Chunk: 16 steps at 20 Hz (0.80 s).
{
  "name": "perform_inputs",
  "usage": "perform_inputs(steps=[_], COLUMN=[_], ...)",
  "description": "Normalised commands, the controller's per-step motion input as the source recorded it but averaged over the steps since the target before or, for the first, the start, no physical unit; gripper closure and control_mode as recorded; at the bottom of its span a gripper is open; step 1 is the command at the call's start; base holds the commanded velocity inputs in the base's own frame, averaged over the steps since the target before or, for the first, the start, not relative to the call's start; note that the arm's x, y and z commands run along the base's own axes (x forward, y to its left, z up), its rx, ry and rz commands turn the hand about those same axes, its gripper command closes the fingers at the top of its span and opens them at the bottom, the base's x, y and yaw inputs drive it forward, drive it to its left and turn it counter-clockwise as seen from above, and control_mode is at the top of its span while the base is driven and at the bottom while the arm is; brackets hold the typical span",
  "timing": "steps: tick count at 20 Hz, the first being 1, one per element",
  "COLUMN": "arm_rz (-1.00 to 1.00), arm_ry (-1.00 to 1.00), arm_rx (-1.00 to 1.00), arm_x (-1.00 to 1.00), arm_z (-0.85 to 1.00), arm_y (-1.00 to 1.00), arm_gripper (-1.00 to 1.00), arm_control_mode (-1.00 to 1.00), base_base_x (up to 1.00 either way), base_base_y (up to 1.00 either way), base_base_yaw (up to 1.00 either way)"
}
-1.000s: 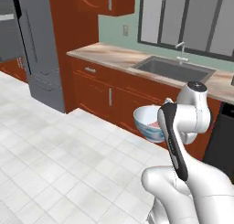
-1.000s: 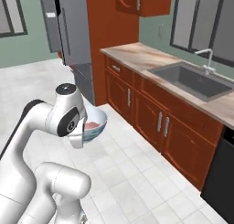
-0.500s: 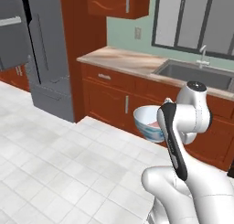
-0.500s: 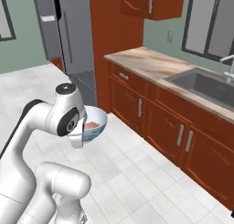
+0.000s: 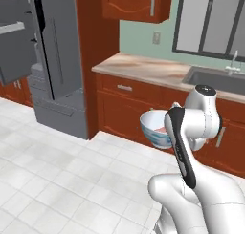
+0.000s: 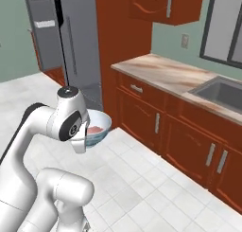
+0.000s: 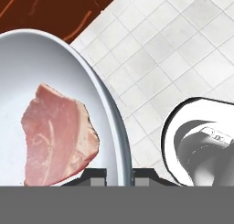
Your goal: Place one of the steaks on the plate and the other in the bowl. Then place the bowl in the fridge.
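Clearly claw [image 7: 119,173] pinched tight on bowl [image 7: 112,127] rim, pale pink steak [image 7: 57,134] inside, bowl carried above tiled floor [image 7: 183,49]

We see the bowl [image 5: 154,128] only in part, its right side hidden behind the arm. In the hand view the bowl's left half and the steak's [image 7: 57,135] lower end are cut off. The fridge [image 5: 52,61] runs past the frame's top and left.
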Motion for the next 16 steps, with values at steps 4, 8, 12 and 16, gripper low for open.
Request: perform_inputs(steps=[4,8,12,16], arm_rz=[0.0,0.0,0.0,0.0], arm_ry=[0.0,0.0,0.0,0.0], arm_rx=[0.0,0.0,0.0,0.0], arm_x=[0.0,0.0,0.0,0.0], arm_z=[0.0,0.0,0.0,0.0], arm_y=[0.0,0.0,0.0,0.0], arm_gripper=[1.0,1.0,1.0,1.0], arm_control_mode=[1.0,1.0,1.0,1.0], base_base_x=[0.46,0.45,0.38,0.09], base_base_y=[1.0,1.0,1.0,1.0], base_base_yaw=[-0.23,-0.23,-0.23,-0.21])
